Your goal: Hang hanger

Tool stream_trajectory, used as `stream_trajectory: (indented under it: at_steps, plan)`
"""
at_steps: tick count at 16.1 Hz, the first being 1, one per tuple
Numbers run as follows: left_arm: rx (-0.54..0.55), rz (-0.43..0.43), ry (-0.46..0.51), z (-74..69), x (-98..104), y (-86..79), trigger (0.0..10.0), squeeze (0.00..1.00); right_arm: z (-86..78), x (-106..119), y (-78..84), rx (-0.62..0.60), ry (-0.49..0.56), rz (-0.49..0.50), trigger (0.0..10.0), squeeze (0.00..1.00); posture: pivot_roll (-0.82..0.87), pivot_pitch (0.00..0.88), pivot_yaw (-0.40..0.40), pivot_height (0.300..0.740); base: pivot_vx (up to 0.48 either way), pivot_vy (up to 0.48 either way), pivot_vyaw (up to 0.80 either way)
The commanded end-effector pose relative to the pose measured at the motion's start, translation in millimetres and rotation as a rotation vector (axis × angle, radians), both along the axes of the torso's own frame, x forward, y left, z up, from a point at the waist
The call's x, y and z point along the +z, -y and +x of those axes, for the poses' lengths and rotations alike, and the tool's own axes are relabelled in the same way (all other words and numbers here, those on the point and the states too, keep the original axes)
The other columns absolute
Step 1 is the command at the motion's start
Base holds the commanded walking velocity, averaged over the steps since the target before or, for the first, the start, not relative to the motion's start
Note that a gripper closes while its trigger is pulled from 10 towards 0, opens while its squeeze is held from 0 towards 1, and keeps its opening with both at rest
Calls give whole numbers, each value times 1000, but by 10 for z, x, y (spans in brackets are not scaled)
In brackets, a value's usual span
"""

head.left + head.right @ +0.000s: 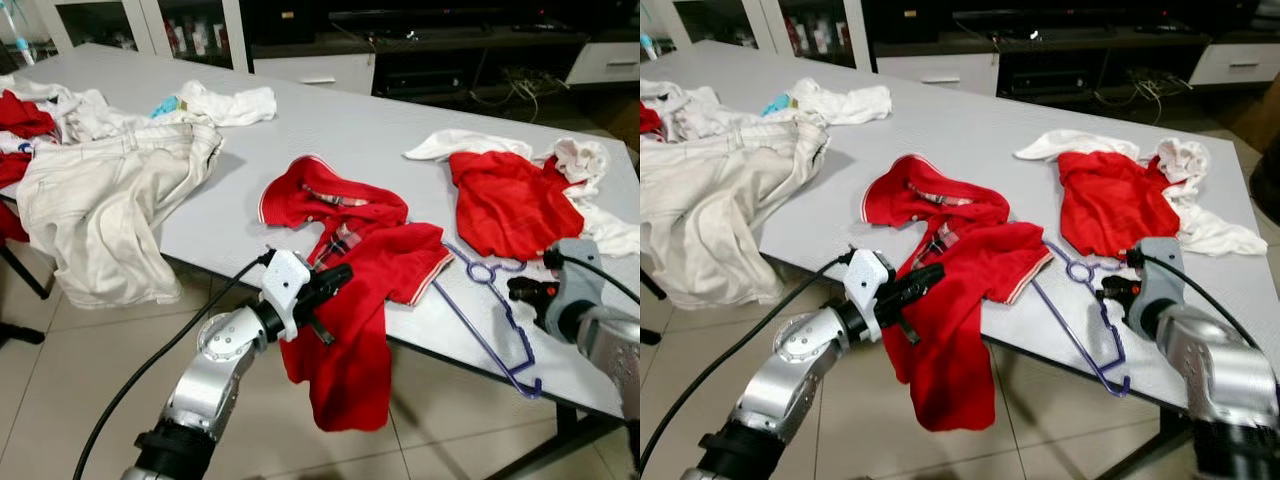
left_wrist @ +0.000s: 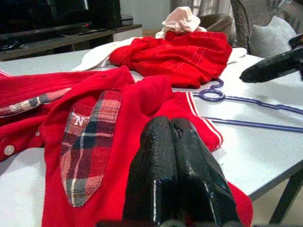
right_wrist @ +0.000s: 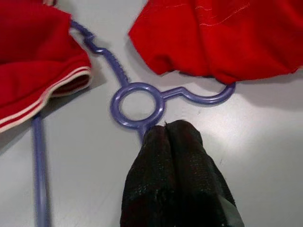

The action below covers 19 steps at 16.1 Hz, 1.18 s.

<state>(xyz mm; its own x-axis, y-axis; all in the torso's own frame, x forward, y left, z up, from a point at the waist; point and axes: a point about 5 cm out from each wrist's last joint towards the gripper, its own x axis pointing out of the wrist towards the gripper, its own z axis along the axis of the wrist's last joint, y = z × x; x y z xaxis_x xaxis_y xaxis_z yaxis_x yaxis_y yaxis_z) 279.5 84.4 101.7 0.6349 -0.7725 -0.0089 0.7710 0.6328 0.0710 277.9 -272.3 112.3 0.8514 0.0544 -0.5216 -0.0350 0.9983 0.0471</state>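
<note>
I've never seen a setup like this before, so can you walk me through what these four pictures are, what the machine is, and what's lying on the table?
This is a humanoid robot with two silver arms, each ending in a gripper of two black fingers. The two wide pictures come from a stereo camera on its head, looking down at a grey table. The two close pictures come from cameras on its wrists, looking along the fingers.

On the table lie a red shirt with a plaid patch, hanging partly over the edge, a second red garment on white cloth, beige trousers, and a purple hanger.

The left gripper sits shut against the red shirt. The right gripper is also shut, its tips at the ring of the hanger. Whether either actually pinches anything is unclear.
</note>
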Motion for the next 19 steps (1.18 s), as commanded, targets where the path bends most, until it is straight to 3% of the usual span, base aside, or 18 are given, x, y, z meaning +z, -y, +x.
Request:
stream_trajectory:
  at_steps: [1,8,13,19]
  plan:
    - [2,9,6,-9,3,9,10000,0,48,-64,-8,-20,-3,-21,10000,0,-127,0,-7,740,0,0,0]
    - [3,8,-2,-30,-22,13,10000,0,200,-183,-82,-49,42,-56,10000,0,-124,0,-7,740,0,0,0]
    - [1,8,2,-19,-10,10,10000,0,75,-363,-17,-40,-31,-77,10000,0,-128,0,-4,740,0,0,0]
    - [-2,8,1,-27,-17,16,10000,0,-2,-381,13,-34,-53,-73,10000,0,-128,0,-4,740,0,0,0]
